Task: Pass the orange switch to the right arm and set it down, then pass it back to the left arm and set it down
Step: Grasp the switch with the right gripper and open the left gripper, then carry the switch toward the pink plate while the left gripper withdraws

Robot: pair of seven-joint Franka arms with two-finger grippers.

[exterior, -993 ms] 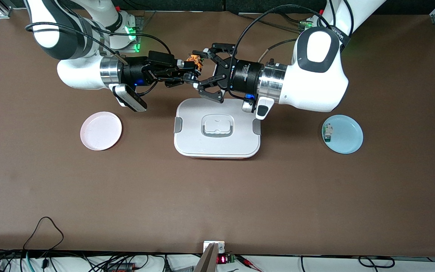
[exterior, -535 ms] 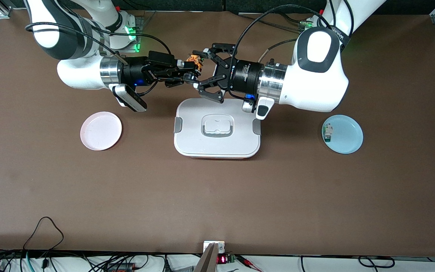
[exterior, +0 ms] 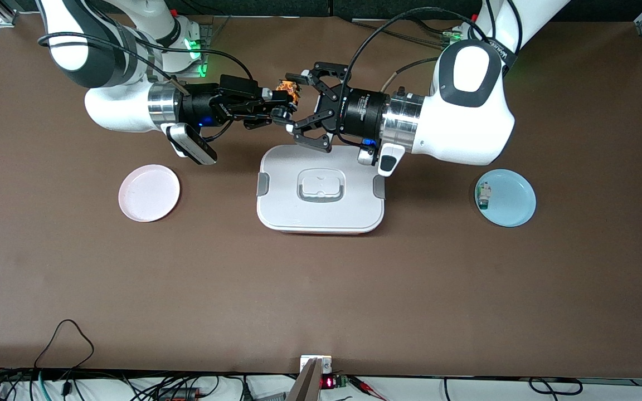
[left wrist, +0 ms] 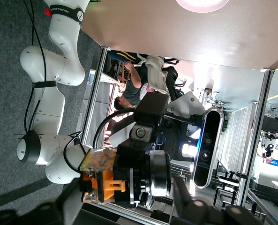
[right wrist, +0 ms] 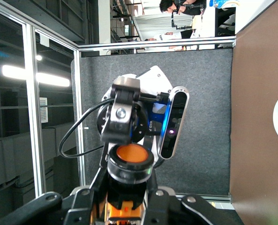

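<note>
One orange switch (exterior: 287, 89), two arms, one box (exterior: 321, 189).

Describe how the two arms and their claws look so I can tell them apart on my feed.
Both arms are glossy white with grey joint pads, silver wrist rings and black cables. The left arm and the right arm each carry a black wrist body with a blue light, a white-and-black camera and a black claw: left claw, right claw.

R gripper (right wrist: 129, 206) is gripping the orange switch (right wrist: 129, 159) w/ orange face showing; L gripper's camera (right wrist: 172, 123) is facing it.
</note>
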